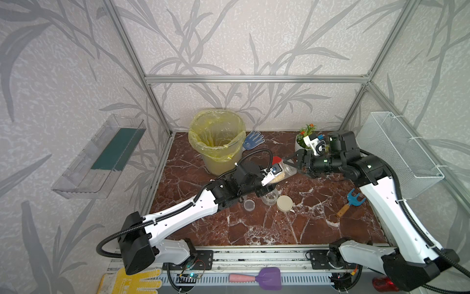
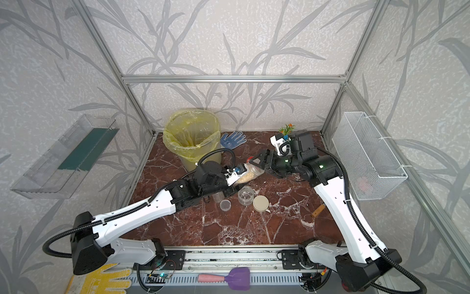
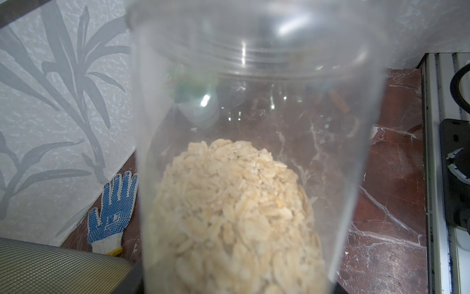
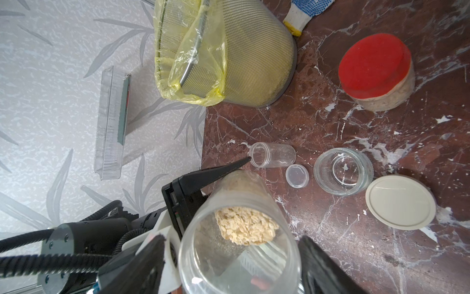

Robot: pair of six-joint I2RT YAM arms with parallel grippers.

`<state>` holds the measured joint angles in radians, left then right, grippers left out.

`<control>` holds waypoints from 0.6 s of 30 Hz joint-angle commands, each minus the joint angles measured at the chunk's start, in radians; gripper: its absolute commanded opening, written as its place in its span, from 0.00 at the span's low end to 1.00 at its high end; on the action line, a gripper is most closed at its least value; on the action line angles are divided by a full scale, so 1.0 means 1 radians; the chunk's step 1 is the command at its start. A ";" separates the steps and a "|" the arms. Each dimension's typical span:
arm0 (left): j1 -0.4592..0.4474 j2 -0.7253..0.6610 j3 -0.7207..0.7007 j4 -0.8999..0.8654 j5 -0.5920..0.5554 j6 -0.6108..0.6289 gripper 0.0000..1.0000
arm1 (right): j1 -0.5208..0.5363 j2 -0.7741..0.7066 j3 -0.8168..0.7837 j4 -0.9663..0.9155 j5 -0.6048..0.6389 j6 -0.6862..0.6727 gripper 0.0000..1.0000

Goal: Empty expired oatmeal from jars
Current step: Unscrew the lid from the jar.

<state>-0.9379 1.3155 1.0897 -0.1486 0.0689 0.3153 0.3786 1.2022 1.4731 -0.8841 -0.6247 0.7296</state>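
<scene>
Near the bucket (image 1: 218, 163), the left gripper (image 1: 273, 178) pinched 1 tilted jar (image 1: 286, 171), keeping the oatmeal (image 3: 229, 216) at its base. The right gripper (image 1: 296, 166) had its jaws spread around the top end, probably to open it.

- Here comes the left arm (image 1: 183, 213): glossy white shells, black joints, tiny screw holes dotting the white.
- Down at seven o'clock in a top view sits its boxy black shoulder housing (image 1: 137, 244); the right arm (image 1: 389, 203) carries a matching one at five o'clock.
- A ribbed black cable (image 1: 254, 152) loops off each arm.
- Small green lights (image 1: 369, 166) glow on the right arm's black joints.
- Each wrist wears a white camera bracket (image 1: 314, 142) with a blue plug.
- On the right gripper (image 4: 231, 238), the fingers (image 4: 142, 264) are matte black and rough-textured.
</scene>
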 commanded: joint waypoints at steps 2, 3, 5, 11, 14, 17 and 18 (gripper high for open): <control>-0.004 -0.015 0.032 0.039 0.005 0.027 0.00 | 0.008 0.000 0.024 0.014 0.001 -0.024 0.77; -0.004 -0.013 0.032 0.039 0.006 0.027 0.00 | 0.009 0.003 0.025 0.015 -0.001 -0.027 0.76; -0.005 -0.010 0.033 0.039 0.009 0.026 0.00 | 0.020 0.010 0.034 0.007 0.003 -0.041 0.75; -0.005 -0.011 0.033 0.038 0.012 0.026 0.00 | 0.034 0.025 0.047 -0.008 0.002 -0.073 0.67; -0.004 -0.015 0.032 0.034 0.015 0.024 0.00 | 0.040 0.031 0.060 -0.027 0.009 -0.118 0.59; -0.001 -0.035 0.018 0.043 0.059 0.002 0.00 | 0.044 0.036 0.096 -0.056 0.004 -0.263 0.27; 0.005 -0.054 -0.001 0.064 0.102 -0.026 0.00 | 0.044 0.050 0.147 -0.078 -0.044 -0.414 0.19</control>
<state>-0.9356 1.3113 1.0893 -0.1448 0.0845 0.3096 0.4088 1.2396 1.5280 -0.9413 -0.5976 0.5648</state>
